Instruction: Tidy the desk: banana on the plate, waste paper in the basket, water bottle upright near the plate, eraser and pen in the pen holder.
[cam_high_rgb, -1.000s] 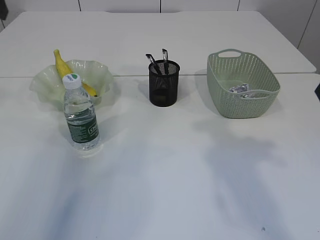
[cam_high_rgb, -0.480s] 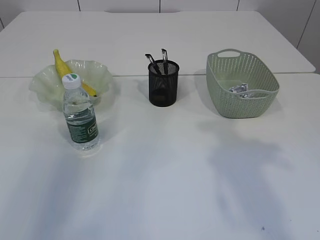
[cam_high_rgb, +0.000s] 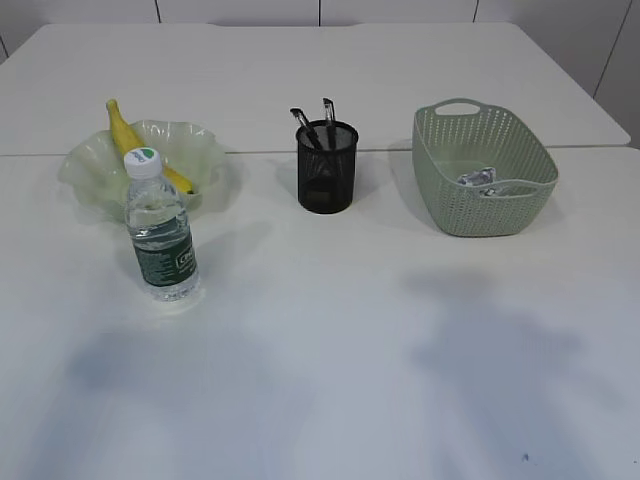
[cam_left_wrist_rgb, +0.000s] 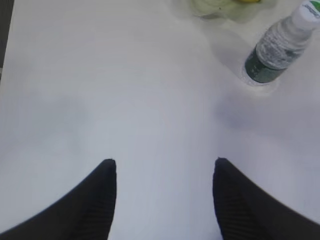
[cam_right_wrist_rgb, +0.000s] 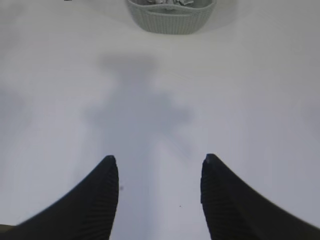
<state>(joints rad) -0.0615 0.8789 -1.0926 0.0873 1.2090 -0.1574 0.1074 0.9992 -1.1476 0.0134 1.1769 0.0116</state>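
A yellow banana (cam_high_rgb: 135, 142) lies in the pale green wavy plate (cam_high_rgb: 90, 165) at the back left. A clear water bottle (cam_high_rgb: 160, 228) with a white cap stands upright just in front of the plate; it also shows in the left wrist view (cam_left_wrist_rgb: 280, 45). A black mesh pen holder (cam_high_rgb: 327, 167) holds two pens (cam_high_rgb: 318, 117). Crumpled waste paper (cam_high_rgb: 478, 179) lies in the green basket (cam_high_rgb: 484, 170). No eraser shows. My left gripper (cam_left_wrist_rgb: 164, 165) and right gripper (cam_right_wrist_rgb: 157, 160) are open and empty over bare table, outside the exterior view.
The basket's near wall (cam_right_wrist_rgb: 172, 17) shows at the top of the right wrist view. The white table (cam_high_rgb: 330, 340) has a seam along the back, behind the objects. Arm shadows fall on its front half.
The arm shadows on the table have shifted toward the front. The objects have not moved.
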